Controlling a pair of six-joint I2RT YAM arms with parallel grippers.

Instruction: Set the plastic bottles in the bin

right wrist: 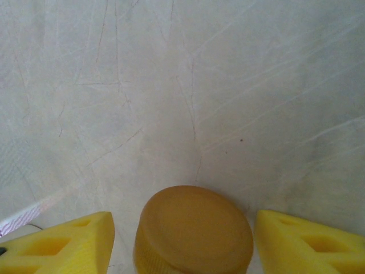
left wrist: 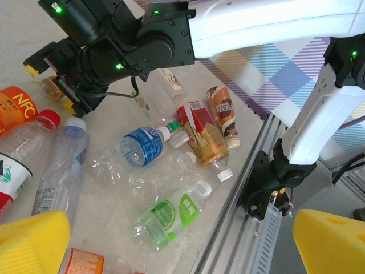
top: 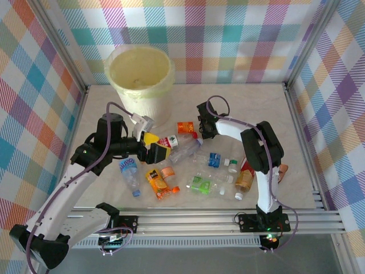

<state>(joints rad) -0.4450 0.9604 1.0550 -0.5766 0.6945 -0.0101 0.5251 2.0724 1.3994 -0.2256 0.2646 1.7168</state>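
Several plastic bottles lie across the table in front of the bin (top: 140,80), the tall pale-yellow bucket at the back left. My right gripper (right wrist: 185,245) is low over the table, straddling the orange cap (right wrist: 194,228) of the orange-labelled bottle (top: 185,127). A gap shows between the cap and each yellow finger (right wrist: 63,245), so it is open. The left gripper (top: 153,147) hangs wide open above the pile and holds nothing. Below it lie a green-labelled bottle (left wrist: 171,214) and a blue-labelled bottle (left wrist: 142,145).
More bottles lie near the front rail (top: 217,216): a blue one (top: 128,171), an orange one (top: 155,181) and a brown one (top: 244,180). Clear bottles (left wrist: 60,165) sit close to the left fingers. Checked walls close in the table on three sides.
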